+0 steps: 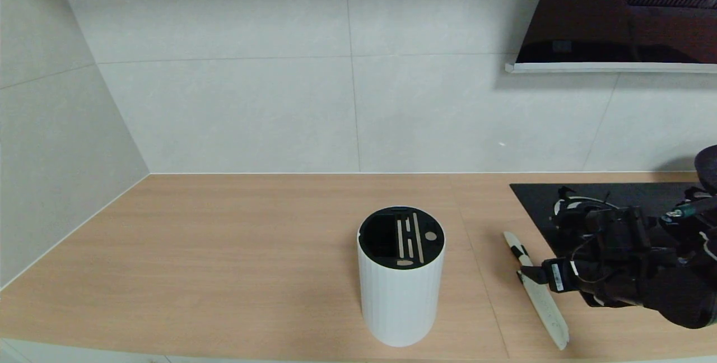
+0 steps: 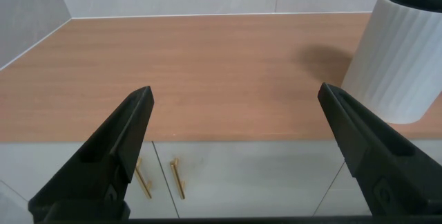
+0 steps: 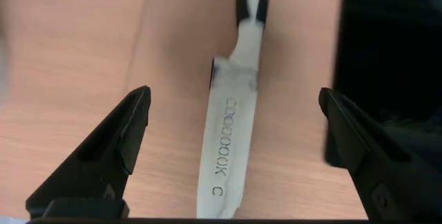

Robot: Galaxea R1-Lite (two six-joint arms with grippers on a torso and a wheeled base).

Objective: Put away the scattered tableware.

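- The white knife [image 1: 548,310] lies flat on the worktop [image 1: 252,240], between the white ribbed holder [image 1: 400,296] and the black hob [image 1: 538,200]
- The right gripper [image 3: 233,96] hangs over it, jaws wide apart either side of the blade, gripping nothing
- The left gripper [image 2: 235,91] is held back in front of the worktop, jaws wide and empty

Your right end effector [image 3: 233,96] hangs over the wooden tabletop [image 3: 83,44], its two dark fingers [image 3: 117,148] spread wide and touching nothing. Dead centre of the frame, between them, lies a white knife [image 3: 231,134], flat on the wood. You've got its pale blade nearest the camera, with some small print along it, and black bands across the handle farther off. Beyond one finger the wood gives way to a flat black surface [image 3: 387,37], and the knife lies clear of it.
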